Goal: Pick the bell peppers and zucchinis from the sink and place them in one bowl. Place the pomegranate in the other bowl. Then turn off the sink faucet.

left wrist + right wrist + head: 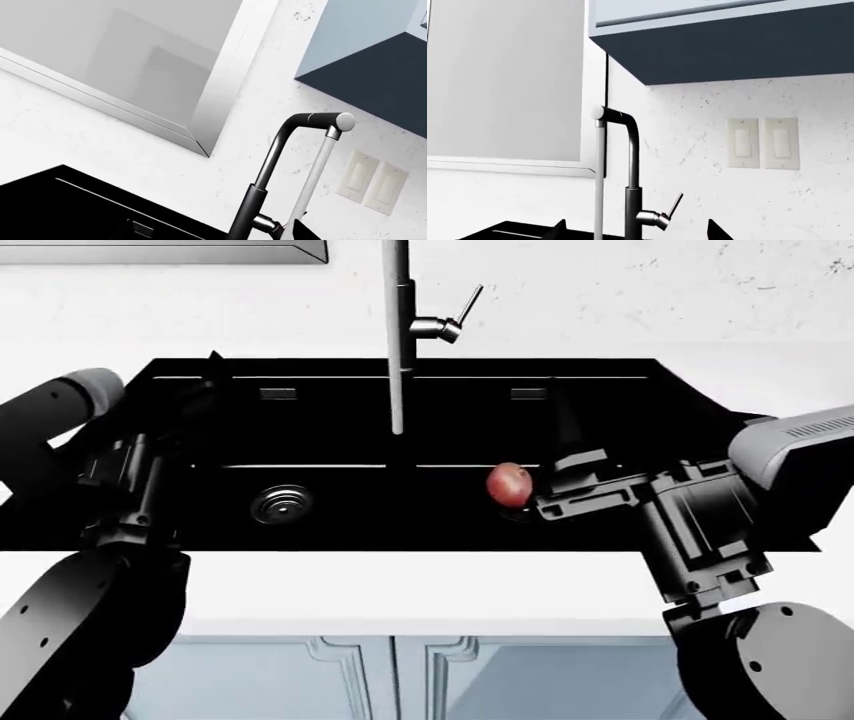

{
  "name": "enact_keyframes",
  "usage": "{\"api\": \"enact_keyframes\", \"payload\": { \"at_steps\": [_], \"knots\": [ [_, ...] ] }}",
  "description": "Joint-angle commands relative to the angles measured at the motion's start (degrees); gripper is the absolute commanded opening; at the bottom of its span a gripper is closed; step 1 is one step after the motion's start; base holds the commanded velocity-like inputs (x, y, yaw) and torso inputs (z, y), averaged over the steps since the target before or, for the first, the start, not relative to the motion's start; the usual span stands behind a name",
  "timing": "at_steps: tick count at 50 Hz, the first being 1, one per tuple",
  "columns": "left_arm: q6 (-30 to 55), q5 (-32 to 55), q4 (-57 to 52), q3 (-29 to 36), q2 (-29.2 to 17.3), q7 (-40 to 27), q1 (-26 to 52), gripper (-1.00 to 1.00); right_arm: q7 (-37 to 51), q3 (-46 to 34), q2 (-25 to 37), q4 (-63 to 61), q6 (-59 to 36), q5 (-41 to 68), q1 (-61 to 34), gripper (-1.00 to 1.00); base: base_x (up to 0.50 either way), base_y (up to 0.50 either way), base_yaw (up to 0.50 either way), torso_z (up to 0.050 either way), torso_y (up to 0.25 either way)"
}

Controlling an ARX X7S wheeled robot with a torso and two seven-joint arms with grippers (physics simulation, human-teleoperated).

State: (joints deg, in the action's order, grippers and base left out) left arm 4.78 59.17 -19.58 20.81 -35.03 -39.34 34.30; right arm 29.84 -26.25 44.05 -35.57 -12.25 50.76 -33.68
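The black double-basin sink (614,390) fills the head view. A red-pink pomegranate (509,483) lies in its right basin, just left of my right arm's wrist. The dark faucet (395,330) stands behind the divider with its lever handle (465,306) tilted up, and water streams from the spout (599,175). My right gripper (638,232) is open over the right basin, facing the faucet and holding nothing. My left gripper (200,375) reaches over the left basin's back corner; both fingertips show wide apart, so it stands open. Bell peppers, zucchinis and both bowls are out of view.
A steel drain (282,504) sits in the left basin. White counter (427,590) runs along the sink's front, with pale blue cabinet doors (400,680) below. On the back wall are a window frame (200,135), wall switches (762,143) and a dark upper cabinet (727,55).
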Motion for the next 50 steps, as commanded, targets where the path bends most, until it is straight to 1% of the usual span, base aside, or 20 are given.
{"api": "enact_keyframes", "payload": {
  "at_steps": [1,8,10,14,18,21,25,28,32,34,38,41,50],
  "knots": [
    [0.66,-0.14,0.05,0.12,-0.15,-0.77,0.45,1.0,-0.48,0.73,0.09,0.18,1.21,0.55,0.68,1.0,0.0,0.0,0.0,0.0,0.0],
    [-0.24,0.34,0.33,-0.62,0.08,-0.44,0.15,1.0,-0.18,0.89,0.03,0.82,0.8,1.29,0.42,1.0,0.0,0.0,0.0,0.0,0.0],
    [0.65,0.43,1.62,-0.39,0.34,-0.97,1.24,1.0,-0.09,1.15,-0.16,2.16,-0.21,2.84,-0.97,1.0,0.0,0.0,0.0,0.0,0.0],
    [5.19,0.35,7.69,1.71,2.25,-1.5,8.24,1.0,-1.34,0.32,-1.48,9.05,-6.85,7.63,-10.02,1.0,0.0,0.0,0.0,0.0,0.0],
    [9.8,-0.85,18.86,4.55,6.37,-0.3,17.85,1.0,-7.33,-2.67,-6.3,25.38,-13.67,9.36,-21.6,1.0,0.0,0.0,0.0,0.0,0.0],
    [10.79,-4.21,30.98,6.44,10.73,0.63,25.1,1.0,-13.23,-4.78,-11.12,41.31,-16.0,7.77,-29.82,1.0,0.0,0.0,0.0,0.0,0.0],
    [9.73,-8.51,48.28,8.14,16.22,3.44,33.58,1.0,-19.72,-6.81,-16.41,59.14,-16.06,4.59,-37.98,1.0,0.0,0.0,0.0,0.0,0.0],
    [6.53,-11.06,66.28,8.82,21.41,9.41,41.16,1.0,-24.22,-8.39,-20.57,72.98,-14.27,1.32,-43.78,1.0,0.0,0.0,0.0,0.0,0.0],
    [-0.17,-13.69,93.44,8.87,28.52,18.32,52.79,1.0,-32.44,-10.61,-27.86,97.72,-9.11,-3.46,-52.93,1.0,0.0,0.0,0.0,0.0,0.0],
    [1.14,-15.05,94.53,7.43,28.77,17.69,54.02,1.0,-36.04,-10.96,-31.45,110.13,-5.31,-5.26,-57.13,1.0,0.0,0.0,0.0,0.0,0.0],
    [2.43,-19.64,94.55,2.1,28.86,17.49,54.89,1.0,-34.33,-6.88,-31.65,110.53,-6.86,-8.9,-56.77,1.0,0.05,0.0,0.0,0.0,0.0],
    [3.41,-23.8,94.55,-3.13,28.73,16.46,55.03,1.0,-32.61,-2.42,-32.02,110.54,-8.25,-13.28,-56.29,1.0,0.49,0.0,0.0,0.0,0.0],
    [5.36,-36.89,94.55,-16.08,29.25,19.49,55.02,1.0,-35.36,9.41,-33.4,110.53,-10.07,-27.08,-55.18,1.0,0.5,0.0,0.0,0.0,0.0]
  ]
}}
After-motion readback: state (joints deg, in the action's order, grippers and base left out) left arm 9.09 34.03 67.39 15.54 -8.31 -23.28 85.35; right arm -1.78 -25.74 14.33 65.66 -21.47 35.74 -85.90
